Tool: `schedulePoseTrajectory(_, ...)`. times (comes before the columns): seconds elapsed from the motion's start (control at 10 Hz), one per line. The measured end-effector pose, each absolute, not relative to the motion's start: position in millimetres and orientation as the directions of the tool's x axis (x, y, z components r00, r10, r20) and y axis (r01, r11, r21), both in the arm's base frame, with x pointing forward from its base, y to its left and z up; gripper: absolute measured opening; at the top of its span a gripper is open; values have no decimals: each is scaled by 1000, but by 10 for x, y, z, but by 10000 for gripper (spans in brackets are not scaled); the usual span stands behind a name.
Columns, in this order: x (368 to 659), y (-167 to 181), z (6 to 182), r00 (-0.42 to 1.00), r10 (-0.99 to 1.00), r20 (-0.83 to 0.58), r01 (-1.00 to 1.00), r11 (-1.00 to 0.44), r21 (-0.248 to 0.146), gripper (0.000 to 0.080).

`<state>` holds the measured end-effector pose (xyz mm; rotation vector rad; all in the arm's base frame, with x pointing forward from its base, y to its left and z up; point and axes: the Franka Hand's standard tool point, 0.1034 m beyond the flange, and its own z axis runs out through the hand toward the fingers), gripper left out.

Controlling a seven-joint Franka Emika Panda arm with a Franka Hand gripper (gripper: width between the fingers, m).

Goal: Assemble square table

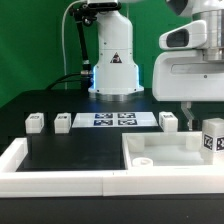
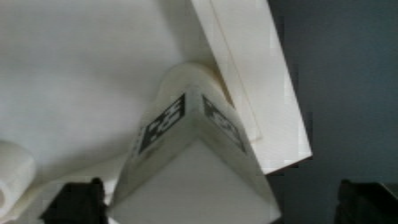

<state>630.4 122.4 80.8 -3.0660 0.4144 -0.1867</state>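
Note:
The white square table top (image 1: 165,157) lies flat at the front of the exterior view's right. One chunky white leg (image 1: 212,138) with black-and-white tags stands at its right edge, under my gripper (image 1: 200,115). In the wrist view the tagged leg (image 2: 187,150) sits between my dark fingertips (image 2: 80,202), over the table top (image 2: 71,80) near its edge. The jaws stand wide: one finger is close to the leg, and a dark gap shows between the leg and the other finger. Three more legs (image 1: 36,122), (image 1: 63,122), (image 1: 168,120) stand in a row on the black surface.
The marker board (image 1: 112,120) lies between the loose legs. The robot base (image 1: 114,70) stands behind it. White rim bars (image 1: 60,180) edge the black surface at the front and the exterior view's left.

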Motion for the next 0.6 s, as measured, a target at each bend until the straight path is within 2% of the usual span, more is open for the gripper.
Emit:
schedulePoseTrajectory(0.3, 6305, 1212, 805, 989, -83, 122, -79, -996, -33, 649)
schedulePoseTrajectory(0.6, 6274, 1242, 776, 979, 159, 128, 159, -987, 10, 649)
